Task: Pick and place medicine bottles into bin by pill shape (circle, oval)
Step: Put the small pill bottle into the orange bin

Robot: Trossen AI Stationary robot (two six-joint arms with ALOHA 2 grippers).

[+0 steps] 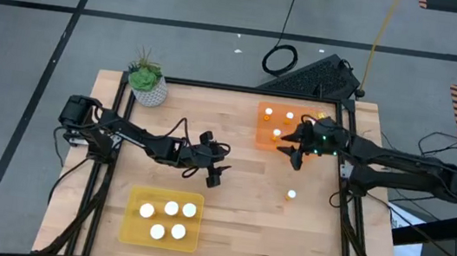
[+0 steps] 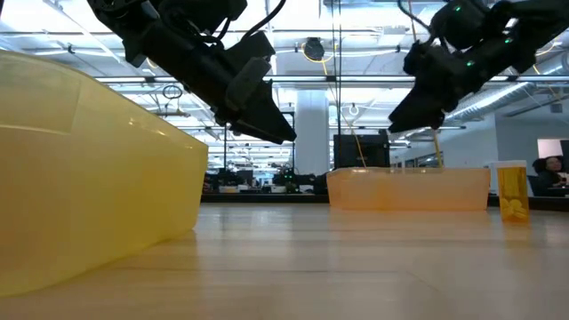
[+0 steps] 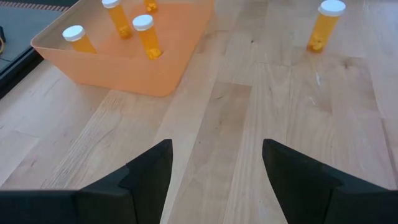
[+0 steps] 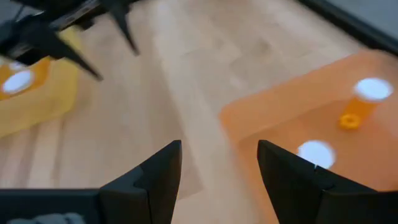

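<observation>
One medicine bottle (image 1: 291, 193) stands upright on the bare tabletop (image 1: 243, 226) toward its right edge, apart from both bins, while the yellow bin (image 1: 131, 225) near the front edge holds five bottles and the orange bin (image 1: 260, 132) near the back right corner holds several more. The left gripper (image 1: 217, 166) hangs above the middle of the tabletop with its jaws wide and holding nothing. The right gripper (image 1: 293, 146) hangs over the orange bin's front edge, its jaws likewise wide and empty.
</observation>
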